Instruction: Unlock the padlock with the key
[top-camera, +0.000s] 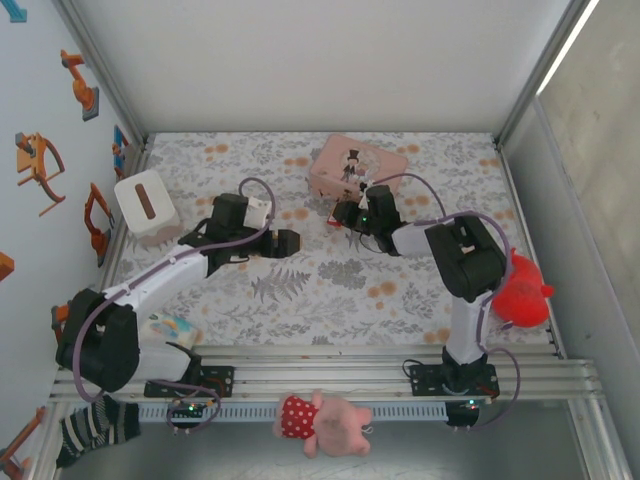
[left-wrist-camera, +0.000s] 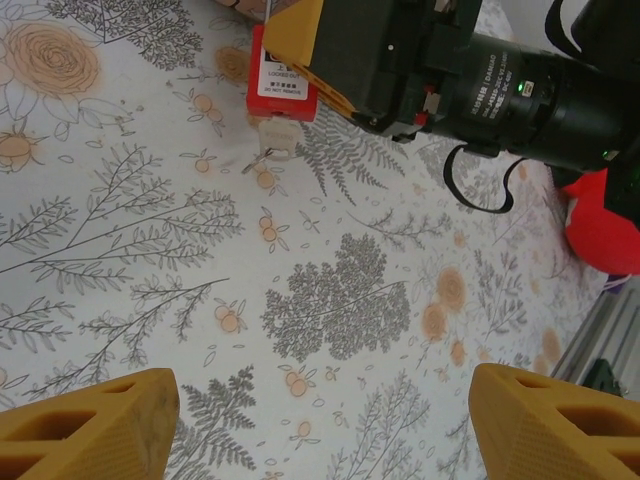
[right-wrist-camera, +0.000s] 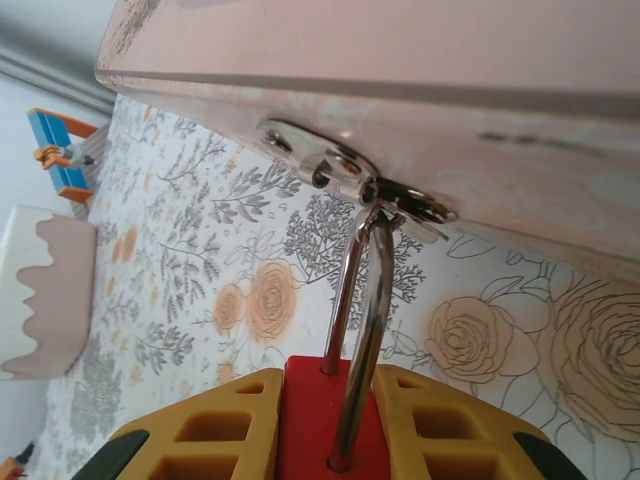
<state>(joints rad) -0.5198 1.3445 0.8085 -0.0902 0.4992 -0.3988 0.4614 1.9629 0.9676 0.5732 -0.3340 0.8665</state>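
The small red padlock (right-wrist-camera: 325, 420) is clamped between my right gripper's (right-wrist-camera: 325, 400) yellow fingers (right-wrist-camera: 210, 430). Its silvery shackle (right-wrist-camera: 365, 300) passes through the metal hasp (right-wrist-camera: 340, 170) of the pink box (right-wrist-camera: 400, 60). In the left wrist view the padlock (left-wrist-camera: 280, 80) shows at the top, with a pale key head (left-wrist-camera: 277, 137) at its lower end. My left gripper (left-wrist-camera: 320, 400) stands open over the flowered cloth, well short of the key, with nothing between its fingers. From above, the left gripper (top-camera: 285, 242) faces the right gripper (top-camera: 345, 215) in front of the pink box (top-camera: 355, 160).
A white box (top-camera: 145, 207) stands at the far left behind the left arm. A red plastic toy (top-camera: 522, 290) lies by the right wall. A pink plush pig (top-camera: 315, 420) and a striped sock (top-camera: 95, 425) sit at the front rail.
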